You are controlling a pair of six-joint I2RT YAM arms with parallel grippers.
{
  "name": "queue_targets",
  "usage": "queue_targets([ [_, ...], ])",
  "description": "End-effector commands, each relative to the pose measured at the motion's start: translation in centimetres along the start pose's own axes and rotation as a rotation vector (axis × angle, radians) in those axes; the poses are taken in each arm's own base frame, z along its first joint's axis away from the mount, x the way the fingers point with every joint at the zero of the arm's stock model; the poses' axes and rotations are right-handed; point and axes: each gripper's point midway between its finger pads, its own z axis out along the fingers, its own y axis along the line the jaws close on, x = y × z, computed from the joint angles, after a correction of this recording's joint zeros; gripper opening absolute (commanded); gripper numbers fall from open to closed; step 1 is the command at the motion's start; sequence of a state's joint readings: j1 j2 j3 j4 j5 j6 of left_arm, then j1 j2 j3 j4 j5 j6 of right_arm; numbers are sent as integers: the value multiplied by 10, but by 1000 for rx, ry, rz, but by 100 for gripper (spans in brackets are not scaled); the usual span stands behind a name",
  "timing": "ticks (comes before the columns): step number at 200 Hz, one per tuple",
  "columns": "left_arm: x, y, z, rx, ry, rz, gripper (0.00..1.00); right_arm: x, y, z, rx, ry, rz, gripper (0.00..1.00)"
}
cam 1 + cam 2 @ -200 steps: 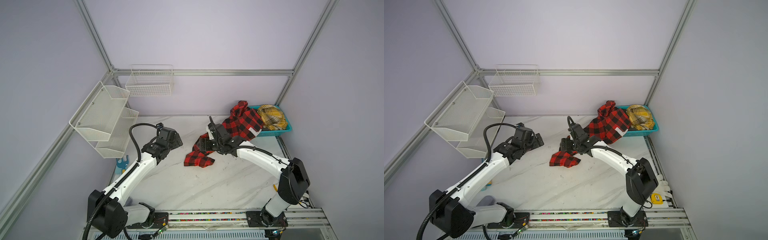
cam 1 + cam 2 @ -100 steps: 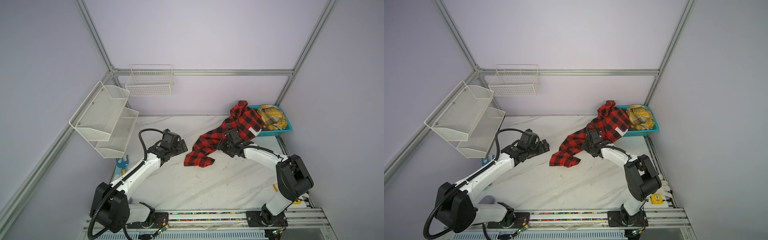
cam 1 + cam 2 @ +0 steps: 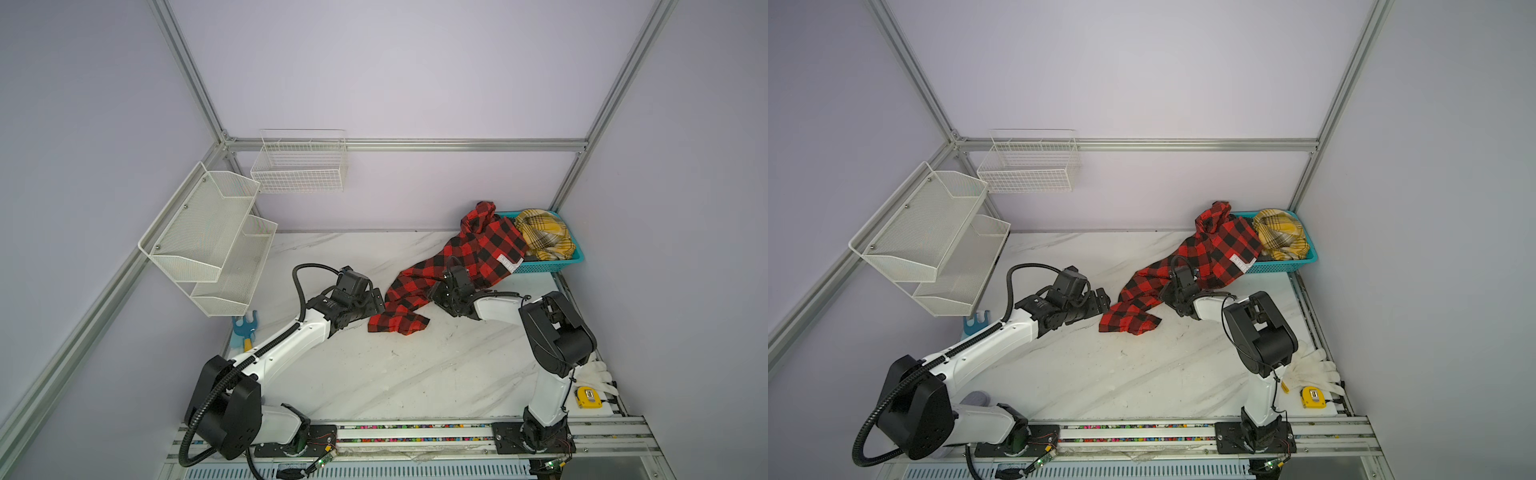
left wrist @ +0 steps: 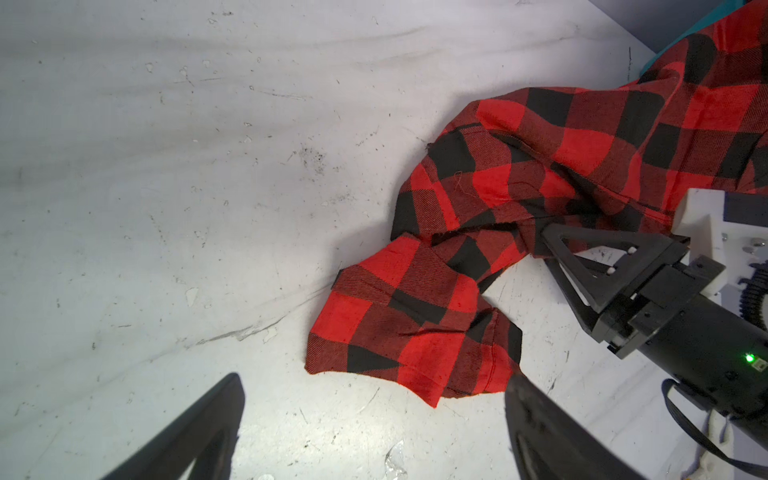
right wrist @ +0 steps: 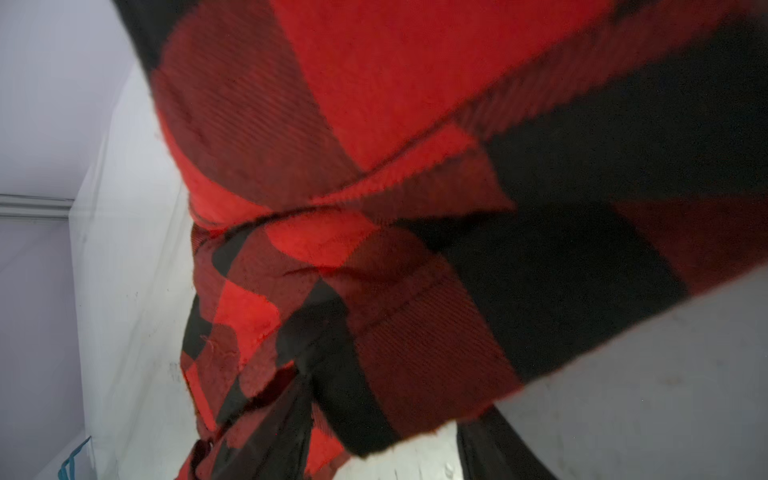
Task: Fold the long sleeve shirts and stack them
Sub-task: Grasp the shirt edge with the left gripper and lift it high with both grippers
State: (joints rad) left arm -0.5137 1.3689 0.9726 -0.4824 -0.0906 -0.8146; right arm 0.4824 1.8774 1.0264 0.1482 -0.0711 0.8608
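Unmoved since a second ago, the sleeve of the soft red-and-black flannel shirt (image 3: 478, 253) is trailed limp and rumpled over the marble-look table (image 3: 374, 374), body left draped on the teal mesh basket (image 3: 552, 266), so nothing's spread for folding yet. Cloth is met by the right end effector (image 4: 546, 249), grip can't be told, while the left end effector (image 3: 374, 300) is held wide open, empty, by the cuff.

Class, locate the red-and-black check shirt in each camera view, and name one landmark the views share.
Top view: red-and-black check shirt right of centre, trailing from the teal basket onto the marble table.
Top view: shirt likewise right of centre.
Left wrist: shirt across the right half.
Right wrist: shirt fills most of the frame.
Shared landmark: the marble table.
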Motion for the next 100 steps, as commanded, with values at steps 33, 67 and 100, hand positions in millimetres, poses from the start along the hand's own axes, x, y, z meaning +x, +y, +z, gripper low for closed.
queue_targets([
  [33,37,-10,41,24,119,-15,100,-32,28,0,-36,-73,-28,17],
  [67,37,-14,66,10,129,-37,100,-41,42,-19,-26,-74,-109,0],
  [100,37,-10,89,-50,148,-66,100,-47,61,-52,-56,-86,-166,0],
])
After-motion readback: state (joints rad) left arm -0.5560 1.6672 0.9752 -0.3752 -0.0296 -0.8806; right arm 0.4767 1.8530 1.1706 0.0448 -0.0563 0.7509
